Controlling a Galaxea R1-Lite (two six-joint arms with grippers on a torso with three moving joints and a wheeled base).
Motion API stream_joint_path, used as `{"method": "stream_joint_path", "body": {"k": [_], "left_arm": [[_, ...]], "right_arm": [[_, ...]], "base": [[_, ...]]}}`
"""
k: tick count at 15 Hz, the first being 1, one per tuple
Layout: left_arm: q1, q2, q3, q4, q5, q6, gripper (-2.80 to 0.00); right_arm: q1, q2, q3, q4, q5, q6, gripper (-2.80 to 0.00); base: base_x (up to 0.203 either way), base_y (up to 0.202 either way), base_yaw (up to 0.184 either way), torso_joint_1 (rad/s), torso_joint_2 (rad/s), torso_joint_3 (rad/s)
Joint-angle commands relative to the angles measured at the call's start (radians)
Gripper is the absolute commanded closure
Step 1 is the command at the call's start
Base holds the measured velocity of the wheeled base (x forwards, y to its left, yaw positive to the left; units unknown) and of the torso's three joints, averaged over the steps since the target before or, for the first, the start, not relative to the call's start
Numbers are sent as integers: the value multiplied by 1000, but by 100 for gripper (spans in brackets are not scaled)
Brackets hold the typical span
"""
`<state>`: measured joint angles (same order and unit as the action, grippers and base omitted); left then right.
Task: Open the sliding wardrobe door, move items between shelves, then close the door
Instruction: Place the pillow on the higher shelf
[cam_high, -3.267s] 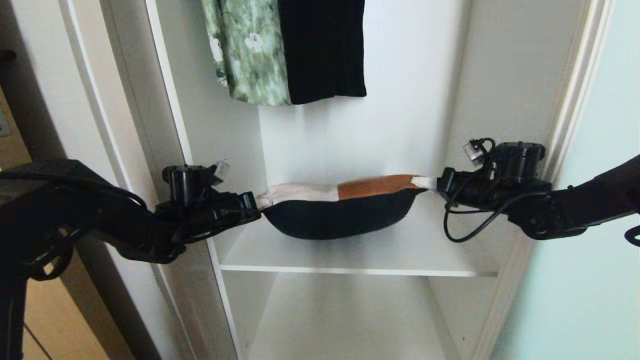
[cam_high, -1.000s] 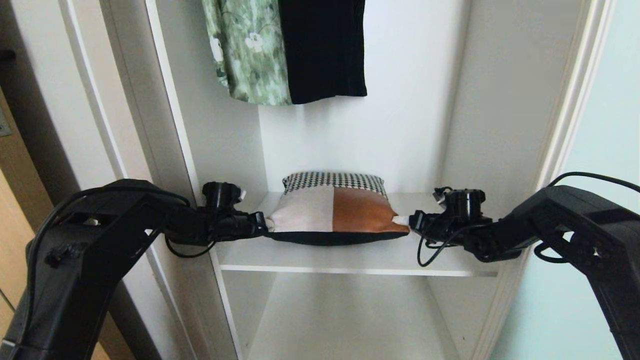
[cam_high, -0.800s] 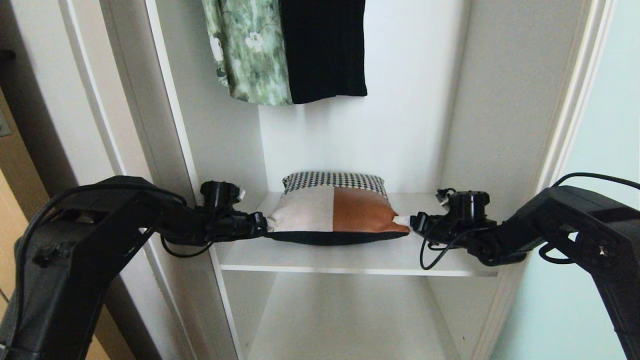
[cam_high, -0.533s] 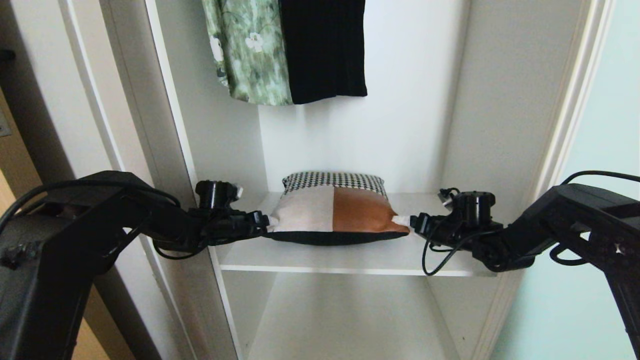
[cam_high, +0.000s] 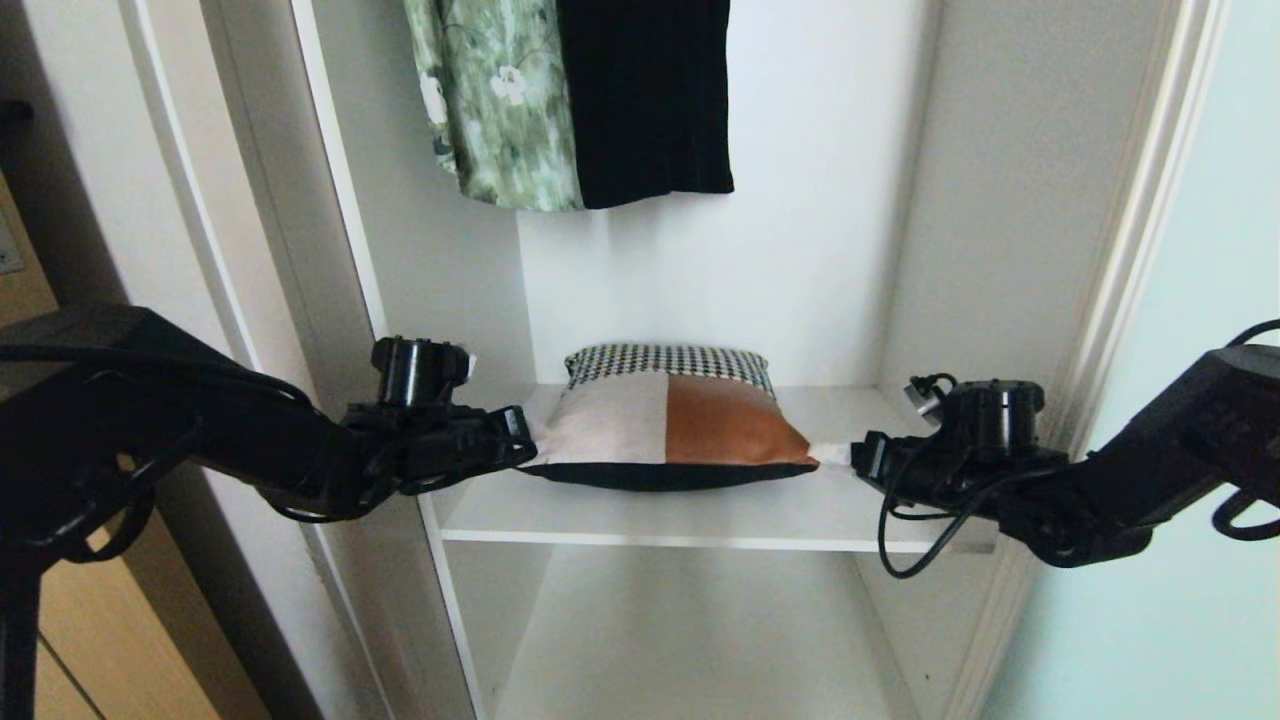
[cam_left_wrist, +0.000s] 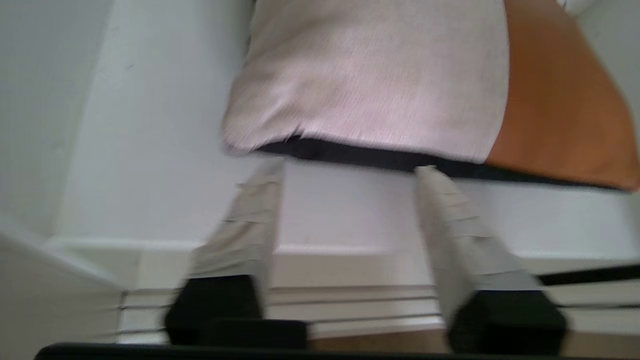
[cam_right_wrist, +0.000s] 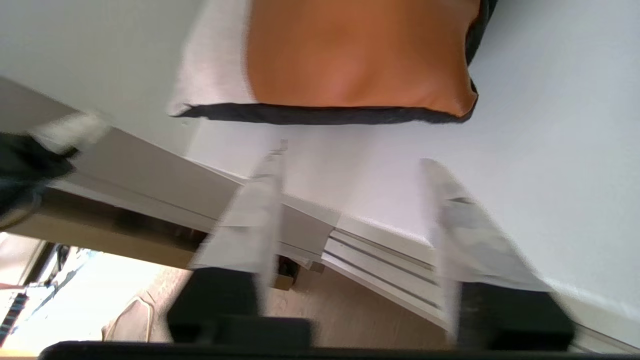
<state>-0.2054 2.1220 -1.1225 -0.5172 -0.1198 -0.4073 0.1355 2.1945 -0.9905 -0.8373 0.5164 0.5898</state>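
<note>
Now | left pincer (cam_left_wrist: 347, 167) apart, empty | right pincer (cam_right_wrist: 350, 160) apart, empty | cushion (cam_high: 670, 425) shelved

Head frontal; wrists near cushion (cam_high: 672, 425)

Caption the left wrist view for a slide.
Left tool open and empty, just short of the patchwork cushion resting on the white shelf.

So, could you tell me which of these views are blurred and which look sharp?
Head view: sharp on the cushion and shelf. Left wrist view: the cushion edge and pale fingers are smeared by motion. Right wrist view: the fingers are streaked too, and a bright washed-out patch sits in one corner.
</note>
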Motion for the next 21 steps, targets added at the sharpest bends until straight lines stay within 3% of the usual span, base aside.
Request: {"method": "stream_joint_path", "body": {"k": [1,4,9,12,19,21], "left_arm": [[-6,-77,107,-113,4,24,0],[-5,-151,202,-259,33,26,0],[-47,-322,303,-157,99,30,0],[-59,-435,387,-148,229,55,0],[-55,-903,681,-140,447,322,0],[-49,-1066,789,-137,518,369,0]], "right_arm": [[6,-129,78,-3,4,4,0],[24,-201,153,-1,2,5,0],[41,-340,297,8,-4,5,0],[47,-474,419,8,-20,-7,0],[49,-806,754,9,-47,-52,0],[50,-900,816,15,-44,-48,0]], "base": [[0,0,0,0,0,0],[0,0,0,0,0,0],[0,0,0,0,0,0],[0,0,0,0,0,0],[0,0,0,0,0,0],[0,0,0,0,0,0]]}}
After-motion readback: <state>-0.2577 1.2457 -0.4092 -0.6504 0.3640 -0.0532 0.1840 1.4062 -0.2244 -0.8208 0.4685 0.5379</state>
